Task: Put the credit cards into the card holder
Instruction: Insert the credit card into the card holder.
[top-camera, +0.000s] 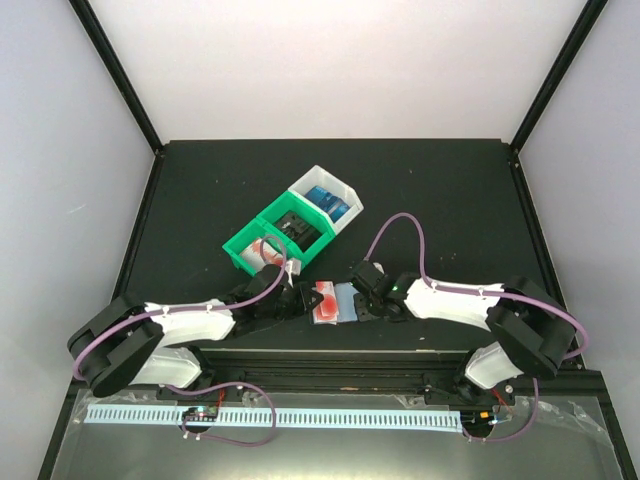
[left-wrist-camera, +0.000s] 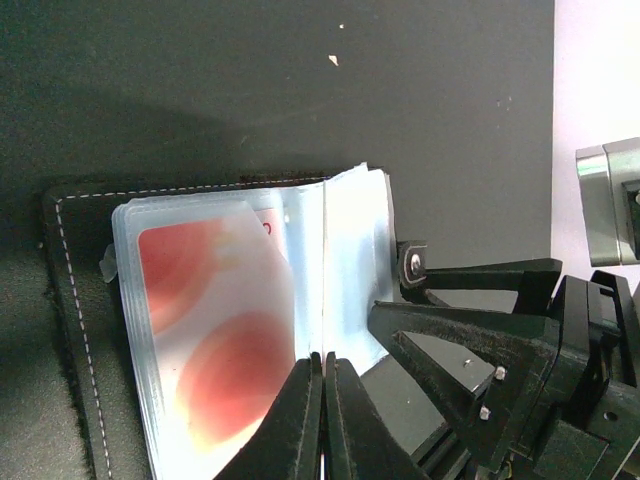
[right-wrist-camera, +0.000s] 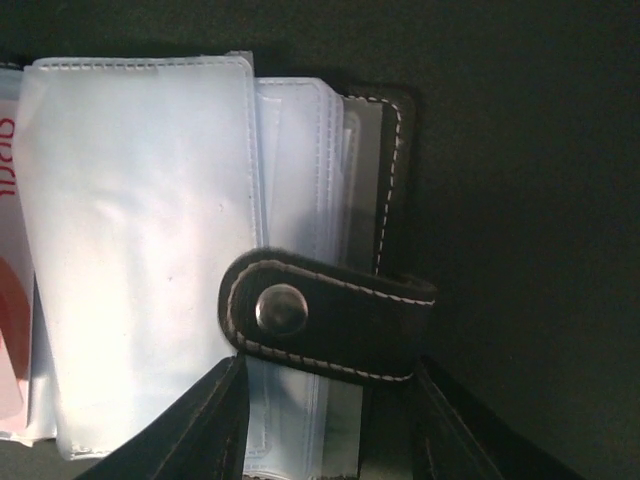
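Open card holder sleeves a red-and-white card.

top view: card holder edges lost under left gripper and right gripper; what lies in the bins too small to name. left wrist: red card milky behind sleeve, print unreadable. right wrist: red lettering cut by left edge.

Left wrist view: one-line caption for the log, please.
Left gripper pinched shut on the open card holder, a red-and-white card showing through its clear front pocket.
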